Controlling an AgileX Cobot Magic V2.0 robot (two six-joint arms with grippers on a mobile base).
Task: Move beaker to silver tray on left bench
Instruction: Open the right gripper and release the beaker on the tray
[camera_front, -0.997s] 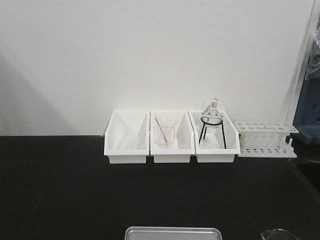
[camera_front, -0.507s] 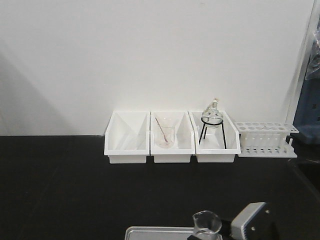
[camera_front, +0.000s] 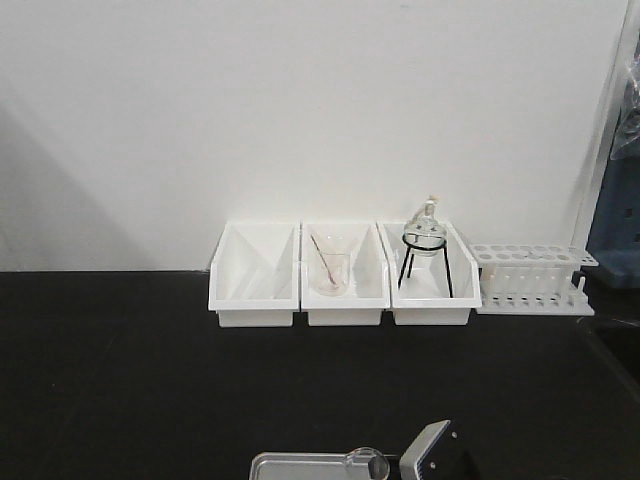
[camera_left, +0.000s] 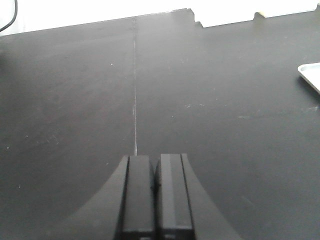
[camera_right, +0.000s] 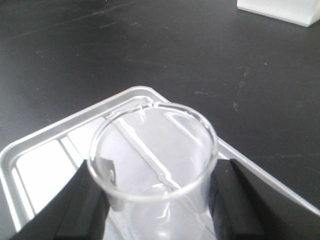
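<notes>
The small clear glass beaker (camera_right: 152, 155) stands upright between the two black fingers (camera_right: 80, 200) of my right gripper (camera_right: 155, 200), which is shut on it. It hangs over the silver tray (camera_right: 45, 165); whether it touches the tray floor I cannot tell. In the front view only the beaker's rim (camera_front: 366, 461) shows above the tray's far edge (camera_front: 300, 462) at the bottom, next to the right arm's grey housing (camera_front: 435, 455). My left gripper (camera_left: 155, 165) is shut and empty over the black left bench (camera_left: 75, 100). The tray's corner (camera_left: 311, 74) shows at the right.
Three white bins (camera_front: 340, 275) line the back wall; the middle one holds a beaker with a reddish rod (camera_front: 328, 270), the right one a round flask on a black stand (camera_front: 424, 240). A white test-tube rack (camera_front: 530, 278) stands to their right.
The right gripper with the beaker came in from the lower right, moved left over the tray, and has dropped lower, so only the rim shows now.
</notes>
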